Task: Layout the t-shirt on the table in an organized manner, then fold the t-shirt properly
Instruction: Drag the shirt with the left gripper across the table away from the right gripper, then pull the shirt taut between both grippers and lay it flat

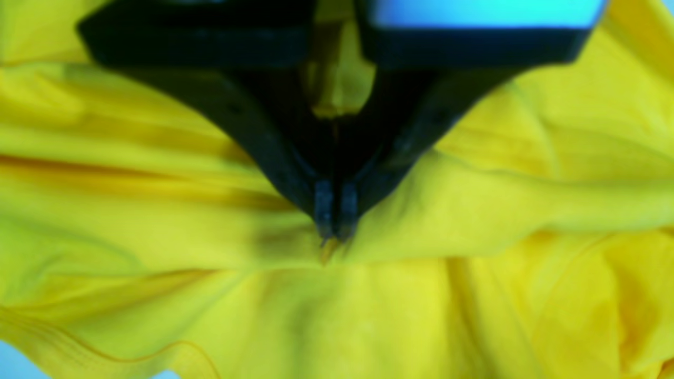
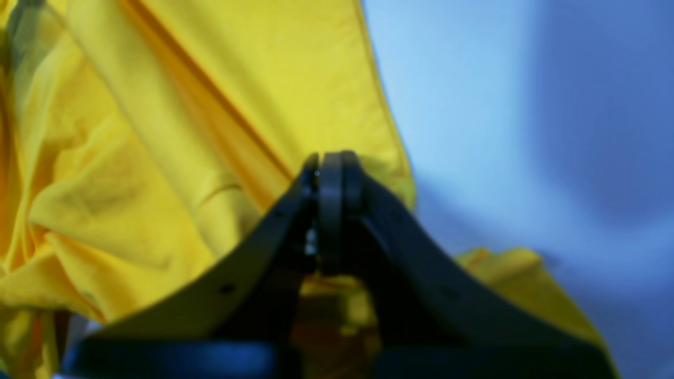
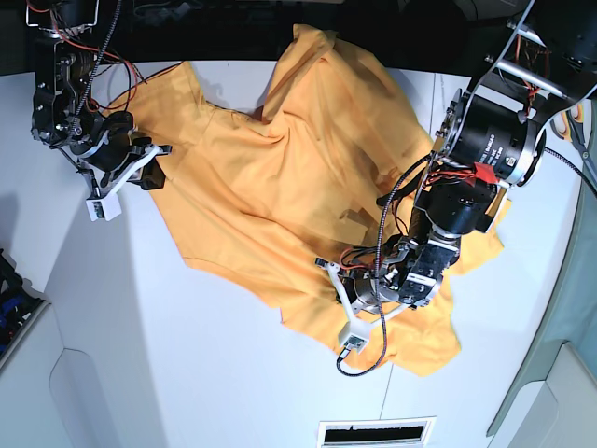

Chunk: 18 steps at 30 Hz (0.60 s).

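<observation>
The orange-yellow t-shirt (image 3: pixel 280 177) lies crumpled and spread across the white table (image 3: pixel 187 364), with folds bunched at the top and right. My left gripper (image 3: pixel 347 291) is shut, pinching a ridge of the shirt near its lower edge. In the left wrist view the fingertips (image 1: pixel 323 210) nip a small tuft of the t-shirt (image 1: pixel 474 210). My right gripper (image 3: pixel 149 175) is at the shirt's left edge. In the right wrist view it (image 2: pixel 331 160) is shut, with the t-shirt (image 2: pixel 158 158) behind and between its fingers, over the table (image 2: pixel 500 105).
A grey-green panel (image 3: pixel 574 308) runs down the right edge. A slotted vent (image 3: pixel 373 434) sits at the table's front edge. Dark gear (image 3: pixel 11 289) lies at the far left. Loose cables (image 3: pixel 368 359) hang from the left arm over the shirt.
</observation>
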Each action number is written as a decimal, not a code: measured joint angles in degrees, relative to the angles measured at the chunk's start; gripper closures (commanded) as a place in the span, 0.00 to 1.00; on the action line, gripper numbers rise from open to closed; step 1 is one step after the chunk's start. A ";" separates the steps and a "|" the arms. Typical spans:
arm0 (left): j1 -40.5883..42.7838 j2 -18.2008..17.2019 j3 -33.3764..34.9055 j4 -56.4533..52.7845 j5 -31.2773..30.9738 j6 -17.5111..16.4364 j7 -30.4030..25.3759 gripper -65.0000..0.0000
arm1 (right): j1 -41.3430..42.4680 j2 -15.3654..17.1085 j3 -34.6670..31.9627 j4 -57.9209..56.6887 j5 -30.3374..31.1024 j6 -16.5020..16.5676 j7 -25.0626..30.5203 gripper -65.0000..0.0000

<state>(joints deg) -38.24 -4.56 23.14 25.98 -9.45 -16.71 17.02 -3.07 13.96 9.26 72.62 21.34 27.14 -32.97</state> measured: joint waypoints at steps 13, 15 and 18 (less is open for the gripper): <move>0.96 -4.44 0.13 23.08 -17.33 -10.16 17.09 1.00 | 1.86 -0.68 -0.15 6.03 -0.20 -1.16 -4.00 1.00; 1.29 -6.71 0.15 25.31 -18.56 -10.01 18.91 1.00 | 4.13 -1.31 -0.15 6.03 0.02 -1.25 -3.98 1.00; 1.55 -10.40 0.17 26.58 -21.40 -10.10 20.37 1.00 | 7.96 -2.08 -0.17 6.10 1.36 -1.27 -3.93 1.00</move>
<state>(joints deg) -36.69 -14.96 23.31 52.56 -30.85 -26.81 37.39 4.89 11.88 9.08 78.72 22.70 25.87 -36.91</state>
